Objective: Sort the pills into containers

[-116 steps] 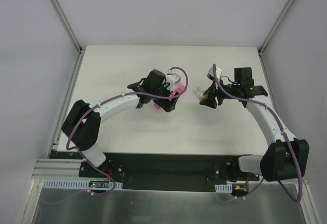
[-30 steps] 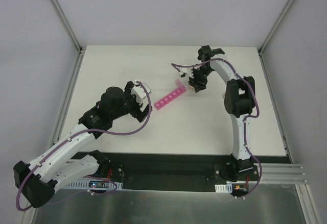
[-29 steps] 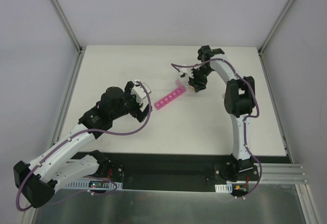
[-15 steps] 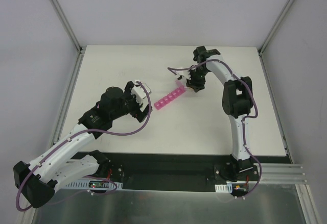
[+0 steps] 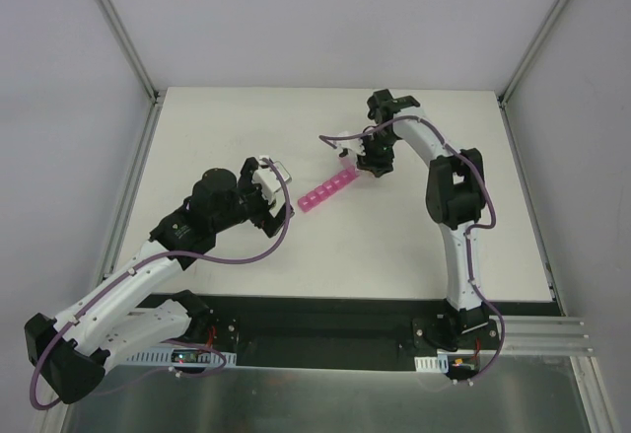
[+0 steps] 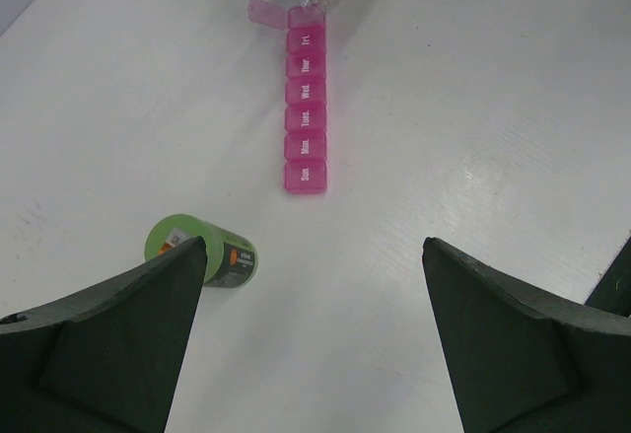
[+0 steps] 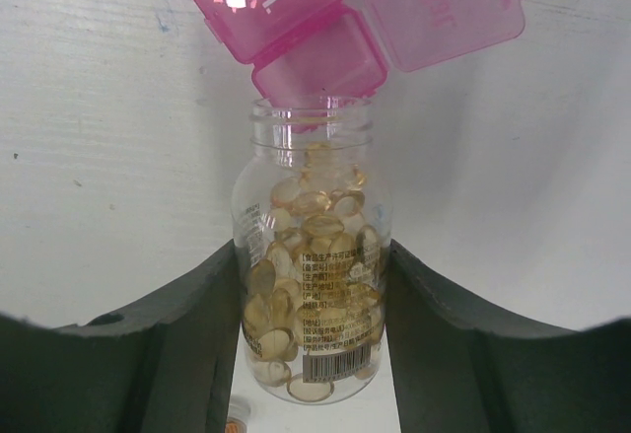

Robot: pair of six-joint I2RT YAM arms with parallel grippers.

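Note:
The containers are one long pink organizer (image 5: 326,191) lying slantwise mid-table, seen whole in the left wrist view (image 6: 306,108). Its far end compartment (image 7: 317,70) stands with its lid (image 7: 444,9) flipped open. My right gripper (image 7: 314,255) is shut on a small clear bottle (image 7: 314,285), and the bottle's open mouth sits at that end compartment. Amber pills (image 7: 320,226) fill the bottle. From above, the right gripper (image 5: 373,159) hovers at the organizer's far end. My left gripper (image 6: 314,246) hangs open and empty, well short of the organizer's near end (image 5: 272,188).
A green bottle (image 6: 202,252) with a dark label stands upright by my left finger (image 6: 118,334). White tabletop (image 5: 394,236) spreads around the organizer, bounded by grey walls and metal rails (image 5: 123,29).
Over the last second my right gripper carried the bottle slightly left, staying at the organizer's open end. The left arm has stayed still.

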